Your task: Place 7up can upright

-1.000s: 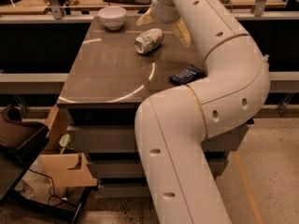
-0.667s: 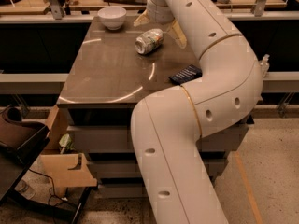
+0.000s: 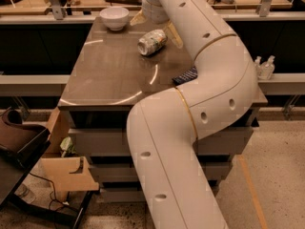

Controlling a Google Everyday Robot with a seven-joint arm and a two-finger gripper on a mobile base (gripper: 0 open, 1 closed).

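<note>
The 7up can point(image 3: 152, 42), silvery-white and dented, lies on its side on the brown table point(image 3: 109, 75), towards the far edge. My gripper point(image 3: 156, 26) hangs at the end of the big white arm, just above and behind the can. Its tan fingers point(image 3: 138, 18) are spread, one to the can's far left and one to its right. They do not hold the can. The arm hides part of the table's right side.
A white bowl point(image 3: 114, 17) stands at the table's far left corner. A dark blue snack packet point(image 3: 186, 75) lies at the right, partly behind my arm. Two small bottles point(image 3: 266, 67) stand on the right ledge. A cardboard box point(image 3: 64, 173) sits on the floor at the lower left.
My arm and gripper have shifted slightly to the left over the can. The can still lies in the same place on its side.
</note>
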